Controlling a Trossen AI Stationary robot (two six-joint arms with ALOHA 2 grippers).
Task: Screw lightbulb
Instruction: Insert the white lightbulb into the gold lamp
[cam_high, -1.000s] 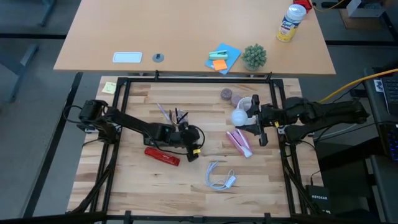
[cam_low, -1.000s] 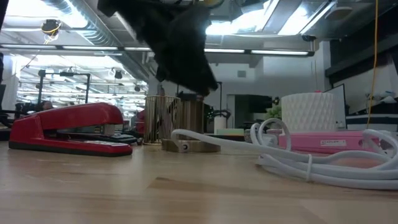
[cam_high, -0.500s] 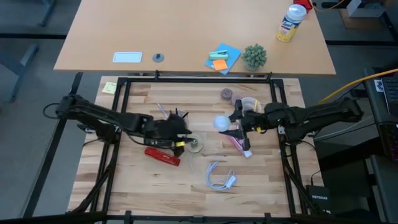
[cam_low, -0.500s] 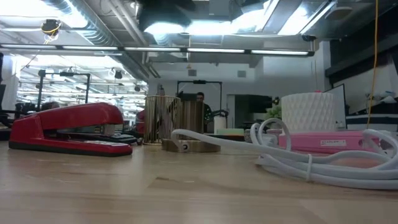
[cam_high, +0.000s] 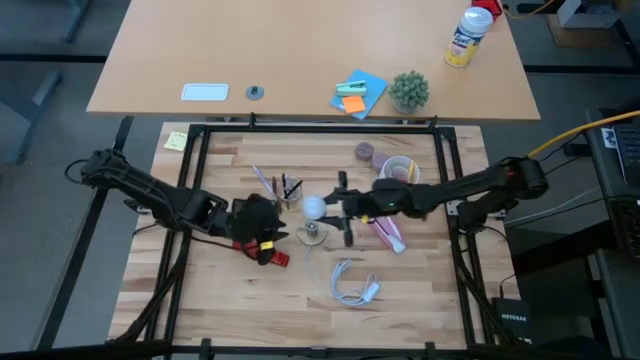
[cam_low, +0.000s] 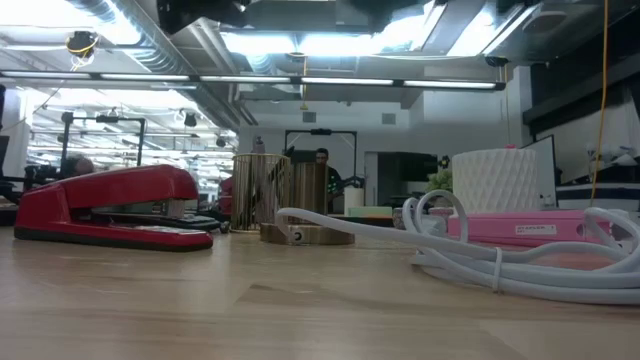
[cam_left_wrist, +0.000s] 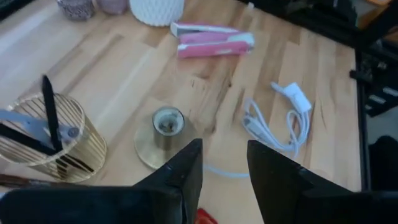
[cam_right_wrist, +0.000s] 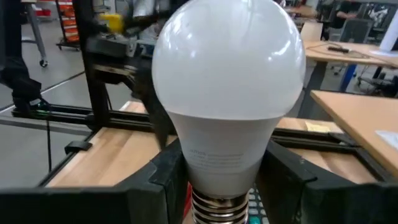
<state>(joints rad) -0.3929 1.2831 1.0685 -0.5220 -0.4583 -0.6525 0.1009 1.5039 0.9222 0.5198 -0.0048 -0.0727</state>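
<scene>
The frosted-white lightbulb (cam_high: 314, 207) is held by my right gripper (cam_high: 332, 207), which reaches in from the table's right. It fills the right wrist view (cam_right_wrist: 227, 81), upright with its silvery screw end (cam_right_wrist: 217, 208) down. The bulb hangs above the gold socket base (cam_high: 312, 232), which stands on the wooden table with its socket open upward (cam_left_wrist: 168, 121). My left gripper (cam_high: 262, 238) is open and empty over the red stapler (cam_high: 280, 257), left of the base. Its fingers (cam_left_wrist: 180, 174) point toward the base. My right gripper pinches the bulb's white neck (cam_right_wrist: 227, 158) between its two fingers (cam_right_wrist: 165, 177), one on each side, just above the screw end. The fingers come level from the table's right. The bulb stands upright in the hold, globe up, lifted clear of the table.
A gold wire pen holder (cam_high: 280, 190) stands just left of the bulb. The pink stapler (cam_high: 385, 232), a white cup (cam_high: 400, 170) and two small pots (cam_high: 370, 155) lie to the right. A looped white cable (cam_high: 350, 285) lies near the front edge.
My right gripper has carried the bulb from beside the white cup toward the table's left, to above the socket base, keeping it upright. My left gripper has drawn back from the socket base toward the table's left, over the stapler.
</scene>
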